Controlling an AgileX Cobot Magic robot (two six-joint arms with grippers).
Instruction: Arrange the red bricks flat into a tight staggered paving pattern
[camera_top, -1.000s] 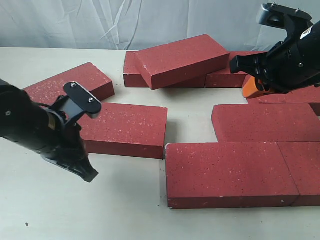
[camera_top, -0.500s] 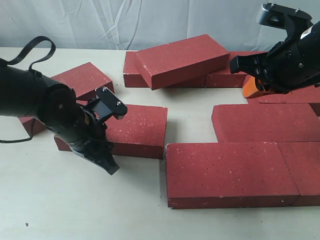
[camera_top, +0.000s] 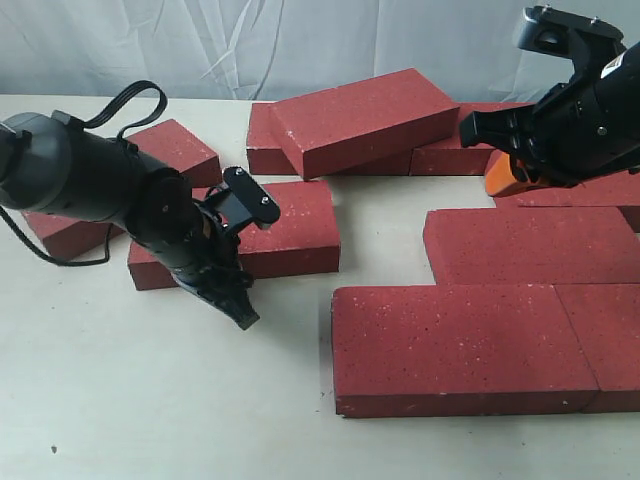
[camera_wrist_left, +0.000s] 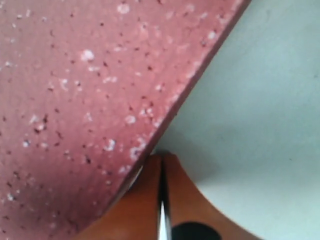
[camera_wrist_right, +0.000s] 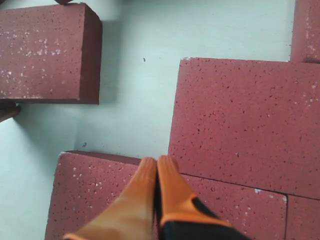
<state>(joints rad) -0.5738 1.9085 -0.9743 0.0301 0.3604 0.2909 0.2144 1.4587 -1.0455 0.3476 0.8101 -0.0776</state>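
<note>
while the left gripper (camera_top: 241, 314) has its two fingers pressed together on nothing, tip right at the near long edge of the loose dark-red speckled rectangular paver brick (camera_top: 292, 226), the step in hand looks like nudging that brick, not lifting it. brick lies flat at roughly 9 o'clock from frame centre, apart from the laid patch of flat red bricks (camera_top: 460, 345) at 4 o'clock, bare pale tabletop (camera_top: 385, 245) between. right gripper (camera_top: 505, 178) at 2 o'clock, orange fingers also together, empty, hovering over the patch. next move likely: shove the loose brick farther back, away from the second-row brick (camera_top: 530, 240). tilted stacked brick (camera_top: 365, 118) at 12 o'clock not yet laid.
</note>
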